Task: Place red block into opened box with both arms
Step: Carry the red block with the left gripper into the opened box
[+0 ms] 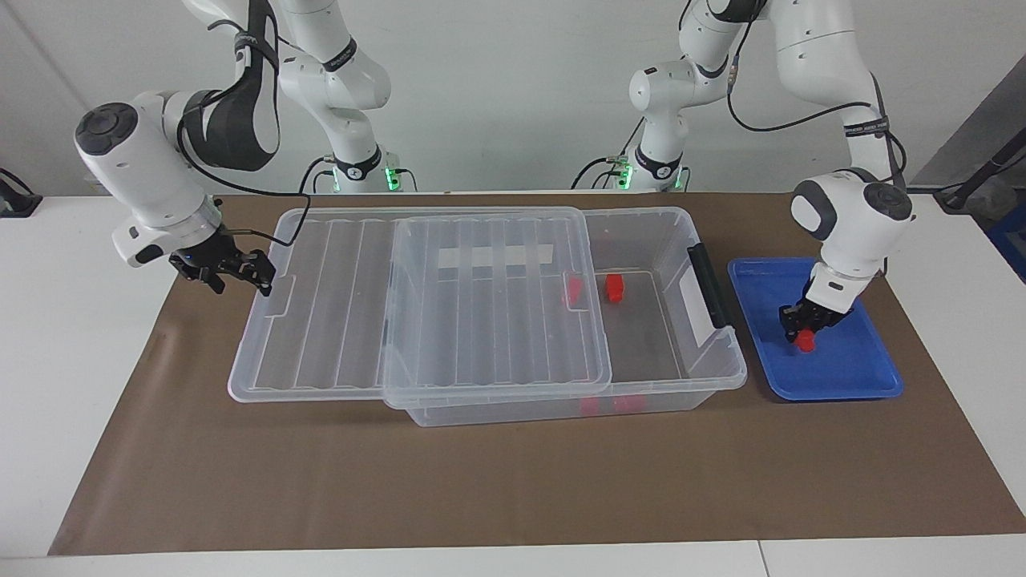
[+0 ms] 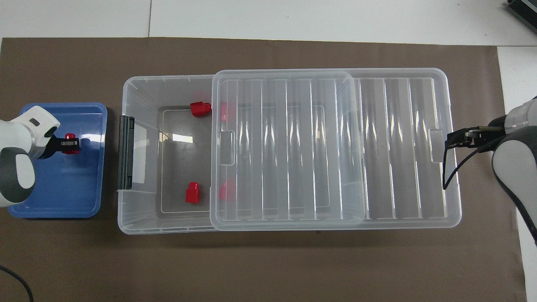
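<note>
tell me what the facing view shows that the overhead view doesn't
Only the facing view: both arms up to their bases, and the white tape strip under the lid. Both: four red blocks inside the box as separate pieces, the lid slid toward the right arm's end, right gripper at its edge, left gripper shut on the red block over the blue tray.
</note>
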Robot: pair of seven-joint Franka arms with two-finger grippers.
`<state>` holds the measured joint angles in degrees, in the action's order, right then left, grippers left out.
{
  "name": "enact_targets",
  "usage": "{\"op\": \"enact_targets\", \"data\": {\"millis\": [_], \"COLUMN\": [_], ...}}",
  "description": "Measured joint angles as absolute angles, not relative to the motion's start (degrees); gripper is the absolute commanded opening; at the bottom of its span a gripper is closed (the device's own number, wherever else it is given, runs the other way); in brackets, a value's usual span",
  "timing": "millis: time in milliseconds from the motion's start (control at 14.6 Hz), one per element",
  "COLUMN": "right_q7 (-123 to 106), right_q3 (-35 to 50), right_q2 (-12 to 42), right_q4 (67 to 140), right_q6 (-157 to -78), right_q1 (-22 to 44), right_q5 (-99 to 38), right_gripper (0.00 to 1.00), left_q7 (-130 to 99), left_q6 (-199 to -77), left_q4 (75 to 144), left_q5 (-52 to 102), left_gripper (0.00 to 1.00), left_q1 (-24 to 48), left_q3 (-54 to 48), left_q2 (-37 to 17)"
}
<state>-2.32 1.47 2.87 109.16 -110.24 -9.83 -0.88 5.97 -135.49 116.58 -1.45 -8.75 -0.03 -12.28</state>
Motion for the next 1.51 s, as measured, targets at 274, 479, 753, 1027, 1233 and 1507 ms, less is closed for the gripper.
{"op": "enact_targets", "data": {"millis": [274, 479, 753, 1027, 1233, 1507], "right_q7": [-2.52, -2.55, -2.55, -2.56, -2.55, -1.69], "right_q3": [1.45, 1.44, 1.35, 1.26, 1.59, 2.06], "right_q2": [2.86, 2.86, 2.86, 2.74, 2.3, 1.42], "right_q4": [109.17, 109.18, 109.2, 109.04, 107.47, 105.24], "right_q6": [-110.25, -110.25, -110.25, -110.4, -110.37, -108.64], "right_q1": [-10.62, -10.91, -11.0, -11.01, -10.82, -8.38], "right_q5": [-0.88, -0.88, -0.88, -0.87, -0.77, -0.77], "right_gripper": [0.93, 0.97, 0.97, 0.97, 0.98, 0.98], "left_q7": [-2.18, -12.41, -25.9, -29.95, -32.11, -33.95], "left_q6": [-120.74, -111.92, -107.2, -107.26, -111.77, -125.78], "left_q4": [104.78, 97.5, 92.93, 93.23, 97.15, 110.46], "left_q5": [-1.42, -1.39, -1.42, -1.43, -1.43, -1.44], "left_gripper": [0.0, 0.0, 0.0, 0.0, 0.0, 0.0], "left_q1": [-3.81, 2.46, 11.62, 16.44, 19.15, 20.57], "left_q3": [-0.54, -1.08, -1.44, -1.53, -1.52, -1.38], "left_q2": [-10.71, -10.05, -9.89, -9.9, -9.27, -6.48]}}
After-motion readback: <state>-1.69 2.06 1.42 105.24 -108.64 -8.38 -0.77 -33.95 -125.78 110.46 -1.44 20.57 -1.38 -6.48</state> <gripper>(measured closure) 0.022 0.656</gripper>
